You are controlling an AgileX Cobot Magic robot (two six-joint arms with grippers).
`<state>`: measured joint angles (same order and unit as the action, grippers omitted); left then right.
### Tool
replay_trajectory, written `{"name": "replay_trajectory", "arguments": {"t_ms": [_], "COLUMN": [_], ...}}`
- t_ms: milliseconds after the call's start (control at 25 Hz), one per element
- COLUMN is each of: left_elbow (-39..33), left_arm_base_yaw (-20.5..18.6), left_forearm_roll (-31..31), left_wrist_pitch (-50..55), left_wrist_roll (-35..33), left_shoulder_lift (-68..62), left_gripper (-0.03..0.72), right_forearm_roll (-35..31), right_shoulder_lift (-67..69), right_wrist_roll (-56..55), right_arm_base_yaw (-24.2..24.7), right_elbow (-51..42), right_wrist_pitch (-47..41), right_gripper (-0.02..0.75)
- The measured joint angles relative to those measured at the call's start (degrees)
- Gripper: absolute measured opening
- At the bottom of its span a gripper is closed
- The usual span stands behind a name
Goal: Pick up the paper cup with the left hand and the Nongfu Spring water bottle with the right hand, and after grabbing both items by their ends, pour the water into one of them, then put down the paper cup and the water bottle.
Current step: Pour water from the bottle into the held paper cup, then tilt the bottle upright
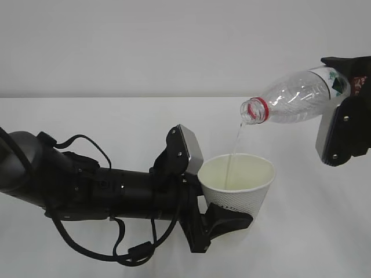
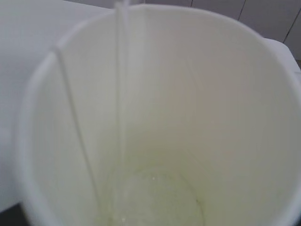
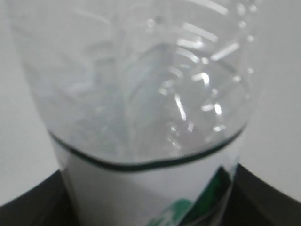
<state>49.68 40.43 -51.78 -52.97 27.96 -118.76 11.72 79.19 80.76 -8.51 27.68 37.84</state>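
My left gripper [image 1: 218, 192] is shut on the white paper cup [image 1: 239, 186] and holds it upright above the table, one finger [image 1: 186, 152] above the rim side and one under the base. My right gripper [image 1: 346, 99] is shut on the label end of the clear Nongfu Spring water bottle [image 1: 295, 98], which is tilted with its red-ringed mouth down and to the left over the cup. A thin stream of water [image 1: 235, 147] falls into the cup. The left wrist view looks into the cup [image 2: 211, 117], where the stream [image 2: 121, 94] meets a shallow pool [image 2: 160, 197]. The bottle [image 3: 141, 94] fills the right wrist view.
The white table [image 1: 87, 121] stretches under both arms to a pale wall behind. The bulky black left arm [image 1: 87, 191] with looping cables lies low across the left half of the exterior view.
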Motion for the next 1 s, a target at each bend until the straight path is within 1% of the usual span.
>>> {"name": "replay_trajectory", "arguments": {"t_ms": [1000], "left_elbow": [0.00], "left_arm_base_yaw": [0.00], "left_forearm_roll": [0.00], "left_wrist_pitch": [0.12], "left_wrist_roll": [0.00], "left_shoulder_lift": [0.00], "left_gripper": [0.498], "right_forearm_roll": [-0.04], "right_shoulder_lift": [0.00], "right_wrist_roll": [0.23], "right_arm_base_yaw": [0.00], "right_elbow": [0.00], "right_wrist_pitch": [0.00], "right_gripper": [0.515]}}
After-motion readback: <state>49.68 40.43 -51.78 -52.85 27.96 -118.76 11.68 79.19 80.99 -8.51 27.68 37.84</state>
